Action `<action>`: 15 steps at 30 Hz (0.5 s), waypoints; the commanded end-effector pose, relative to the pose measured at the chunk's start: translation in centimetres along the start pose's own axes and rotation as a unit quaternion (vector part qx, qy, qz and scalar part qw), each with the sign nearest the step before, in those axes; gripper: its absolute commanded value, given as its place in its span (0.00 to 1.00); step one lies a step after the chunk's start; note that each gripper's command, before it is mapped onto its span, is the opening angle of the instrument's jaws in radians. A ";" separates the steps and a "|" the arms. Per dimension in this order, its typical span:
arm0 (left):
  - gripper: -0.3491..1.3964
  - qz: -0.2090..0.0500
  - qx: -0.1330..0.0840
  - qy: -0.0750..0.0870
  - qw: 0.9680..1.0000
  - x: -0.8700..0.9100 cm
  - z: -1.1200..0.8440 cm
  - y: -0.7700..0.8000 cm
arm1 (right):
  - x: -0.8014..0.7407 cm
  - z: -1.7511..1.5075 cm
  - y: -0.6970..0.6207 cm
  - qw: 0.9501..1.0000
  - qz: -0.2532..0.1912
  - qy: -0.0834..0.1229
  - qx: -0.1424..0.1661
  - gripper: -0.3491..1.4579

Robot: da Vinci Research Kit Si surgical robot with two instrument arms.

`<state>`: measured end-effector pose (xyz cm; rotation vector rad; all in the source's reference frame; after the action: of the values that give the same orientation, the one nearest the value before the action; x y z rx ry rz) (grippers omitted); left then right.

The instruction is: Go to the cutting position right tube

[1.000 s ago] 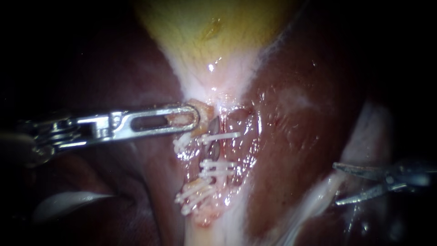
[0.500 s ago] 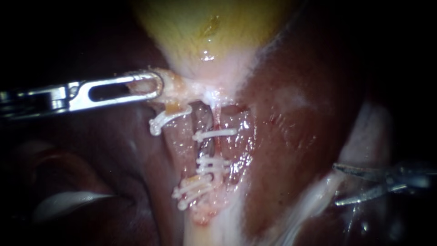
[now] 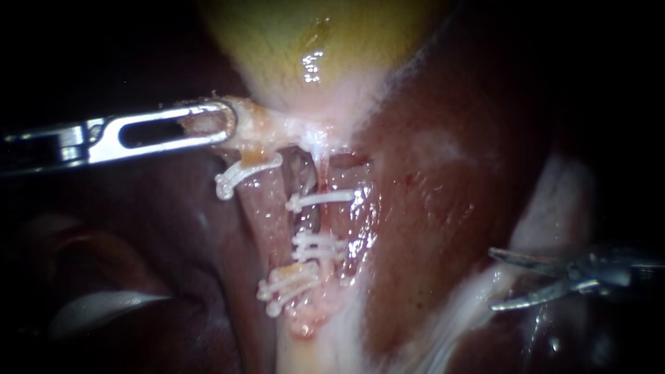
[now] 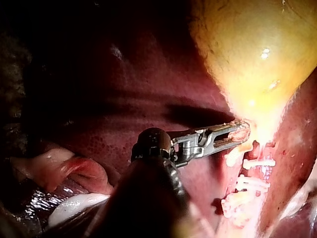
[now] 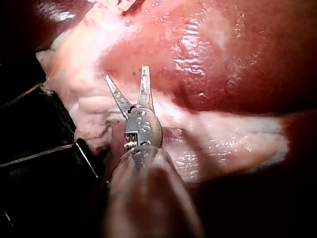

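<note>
- Jaws first: the left instrument [image 3: 225, 125] has its jaws clamped on the pale tissue [image 3: 263, 130] just under the gallbladder [image 3: 312, 41] and holds it out to the side. The right instrument [image 3: 493, 280] ends in 2 thin blades that stand wide apart and grip nothing.
- The right tube [image 3: 313, 221] lies mid-view, well apart from those blades. It carries 1 clip [image 3: 322, 199] higher up and 2 clips [image 3: 318, 248] lower down, and the bare stretch between them looks like the place to cut.
- Risk 1: the open blades sit low over a whitish fold at the edge of the liver [image 3: 443, 208]. If they travel across at that height, they could scratch or snag the surface on the way.
- Risk 2: the gap between the clips is short, so a slightly off approach could put a blade on a clip, or beyond the pair, instead of on bare tube.
- Risk 3: if the left grip slips, the tube goes slack and shifts, and the target moves with it.
- Risk 4: blades reaching too deep could nick the liver bed behind the tube.
- Writing: no brand, label or lettering can be read on the tissue or the clips.
</note>
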<state>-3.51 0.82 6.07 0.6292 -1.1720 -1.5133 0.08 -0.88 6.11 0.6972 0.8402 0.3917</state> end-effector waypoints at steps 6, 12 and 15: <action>0.00 0.001 0.001 0.000 1.000 0.05 0.04 0.00 | 0.18 0.30 0.16 0.999 0.037 0.016 0.000 0.98; 0.00 0.002 0.002 0.001 1.000 0.08 0.07 -0.01 | 0.35 0.59 0.27 0.998 0.066 0.021 0.008 0.98; 0.00 0.002 0.003 0.001 1.000 0.11 0.08 -0.01 | 0.44 0.73 0.33 0.997 0.077 0.022 0.014 0.98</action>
<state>-3.62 0.74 6.11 0.6329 -1.1758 -1.5055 0.98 -0.67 6.46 0.7921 0.8363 0.5424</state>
